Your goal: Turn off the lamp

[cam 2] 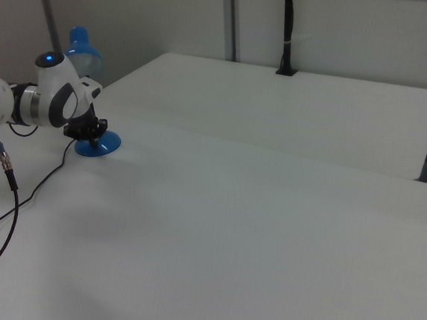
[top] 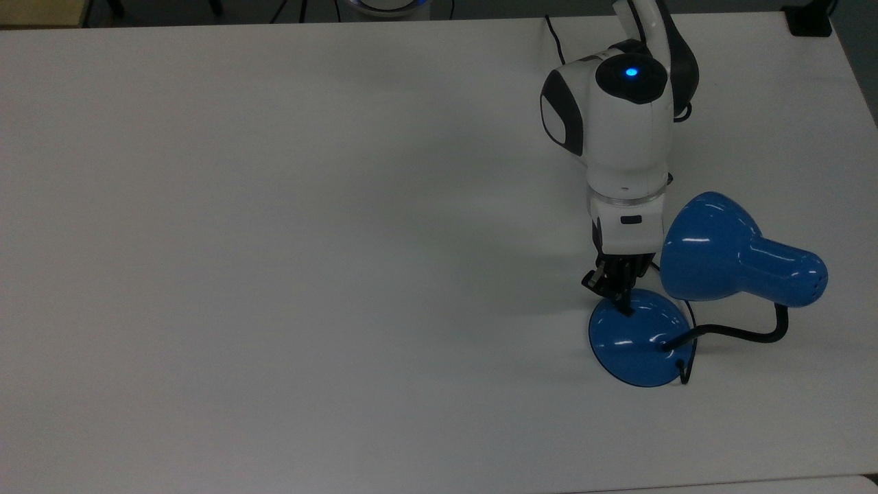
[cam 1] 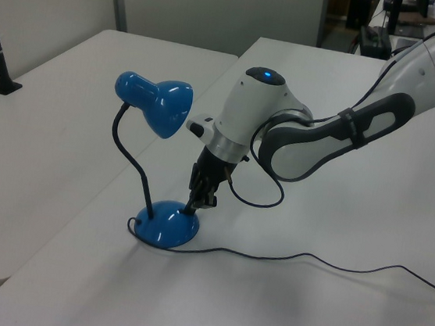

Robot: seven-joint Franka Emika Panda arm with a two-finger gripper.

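Note:
The lamp has a glossy blue bell shade [top: 713,247] on a black gooseneck [top: 748,334] and a round blue base [top: 638,346]. It stands at the top view's right. No light falls on the table under the shade. My gripper [top: 623,305] points down with its fingers together, and its tip rests on the upper edge of the base, covering the switch. In the left view the gripper [cam 1: 194,206] touches the base [cam 1: 165,226] below the shade [cam 1: 157,103]. The right view shows the lamp base [cam 2: 99,145] at far left with the gripper [cam 2: 89,133] on it.
A thin black cord [cam 1: 309,258] trails from the lamp base across the white table [top: 274,240] toward the left view's right. A black post [cam 2: 287,32] is clamped at the far table edge in the right view. My arm [top: 617,123] reaches in from the top view's upper right.

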